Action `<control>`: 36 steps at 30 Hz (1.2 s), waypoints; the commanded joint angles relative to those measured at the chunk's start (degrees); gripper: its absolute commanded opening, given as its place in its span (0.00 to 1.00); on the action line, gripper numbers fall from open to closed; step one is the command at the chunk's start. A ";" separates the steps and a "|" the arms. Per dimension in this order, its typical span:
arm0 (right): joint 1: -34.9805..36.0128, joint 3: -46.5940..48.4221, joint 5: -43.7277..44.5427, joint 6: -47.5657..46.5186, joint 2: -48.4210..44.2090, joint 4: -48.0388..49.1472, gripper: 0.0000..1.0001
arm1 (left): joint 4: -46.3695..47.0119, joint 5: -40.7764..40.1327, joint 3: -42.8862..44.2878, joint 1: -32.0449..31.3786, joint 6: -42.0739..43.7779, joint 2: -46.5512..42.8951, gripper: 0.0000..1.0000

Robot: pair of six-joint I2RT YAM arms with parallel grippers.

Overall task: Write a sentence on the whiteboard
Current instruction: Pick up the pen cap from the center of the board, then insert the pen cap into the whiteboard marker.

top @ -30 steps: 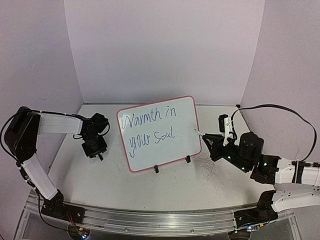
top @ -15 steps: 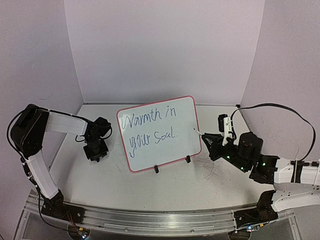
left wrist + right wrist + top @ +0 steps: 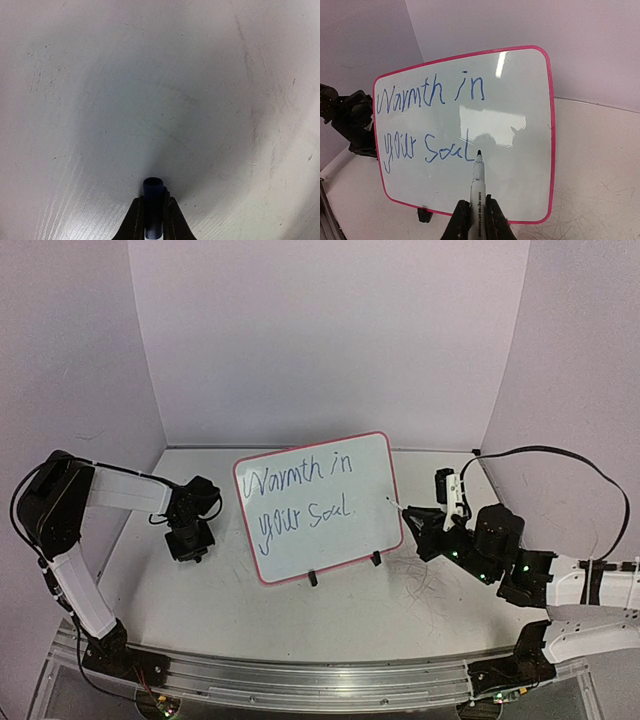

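Blue sentence (image 3: 290, 478) on propped whiteboard (image 3: 340, 538)

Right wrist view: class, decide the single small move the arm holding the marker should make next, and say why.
Probably draw the marker, held in the right gripper, straight back from the whiteboard. The sentence looks complete, four words on two lines, with the tip just past its last letter. The left gripper holds a dark cap.

White shells alternate with black joint housings on the left arm (image 3: 125, 490) and right arm (image 3: 575, 588), both mounted on a ribbed aluminium rail (image 3: 300, 672). A black cable (image 3: 545, 451) arcs over the right arm, whose black joints behind the right gripper (image 3: 412, 520) carry green lights.
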 commanded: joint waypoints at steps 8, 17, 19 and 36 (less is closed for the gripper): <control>0.02 0.66 0.47 0.41 1.55 2.79 0.00 | 0.99 1.60 -7.59 -0.34 -1.32 -10.75 0.04; 0.00 3.62 0.46 -1.14 3.24 1.05 0.00 | 0.80 2.83 -10.53 -0.26 -2.88 -32.46 0.00; 0.02 4.68 0.00 -2.32 3.96 0.28 0.00 | 0.88 2.90 -8.77 -0.25 -0.14 -37.72 0.00; -0.22 37.42 -22.61 -2.77 17.01 -35.18 0.00 | 33.75 2.63 -3.84 -29.22 68.05 -38.37 0.00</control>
